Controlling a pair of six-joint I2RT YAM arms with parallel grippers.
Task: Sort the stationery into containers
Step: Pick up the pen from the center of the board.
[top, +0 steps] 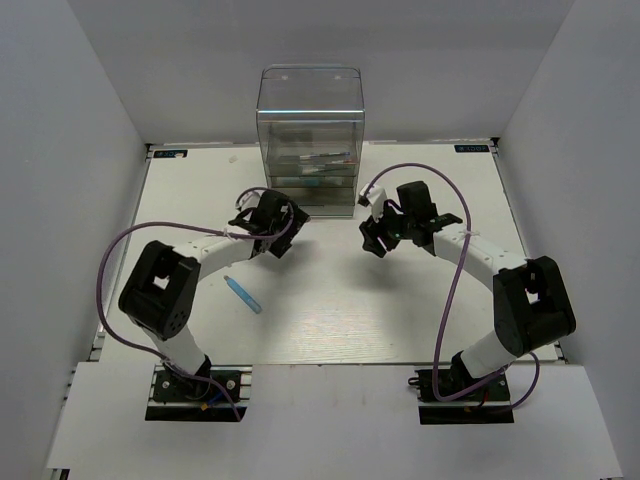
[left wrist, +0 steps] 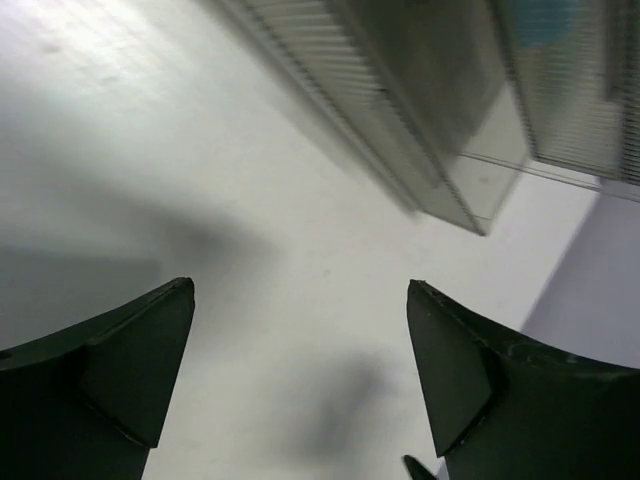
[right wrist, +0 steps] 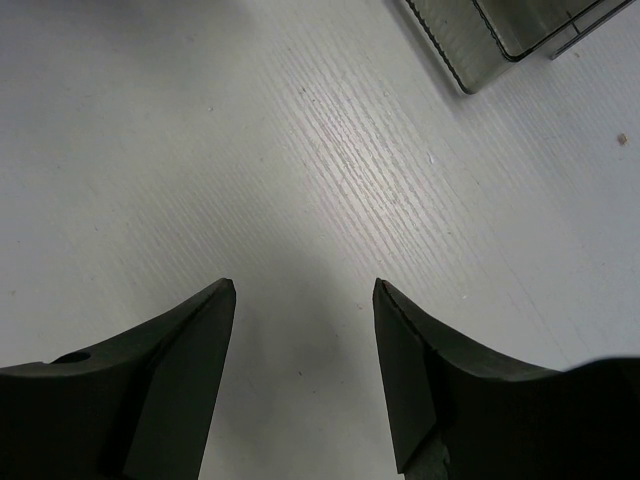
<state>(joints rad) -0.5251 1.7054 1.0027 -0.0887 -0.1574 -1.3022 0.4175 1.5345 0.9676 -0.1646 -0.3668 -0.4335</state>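
A tall clear plastic drawer cabinet (top: pixel 310 140) stands at the back middle of the table, with thin pens (top: pixel 325 160) showing in a drawer. A light-blue marker (top: pixel 243 294) lies on the table, near and left of centre. My left gripper (top: pixel 283 222) is open and empty, just left of the cabinet's foot; its wrist view shows the cabinet's lower corner (left wrist: pixel 470 200) and bare table between the fingers (left wrist: pixel 300 290). My right gripper (top: pixel 374 240) is open and empty, right of the cabinet's foot; its wrist view shows a drawer corner (right wrist: pixel 500 35) at the top right.
White walls close in the table (top: pixel 330 320) on the left, back and right. Purple cables loop over both arms. The arm bases are bolted at the near edge.
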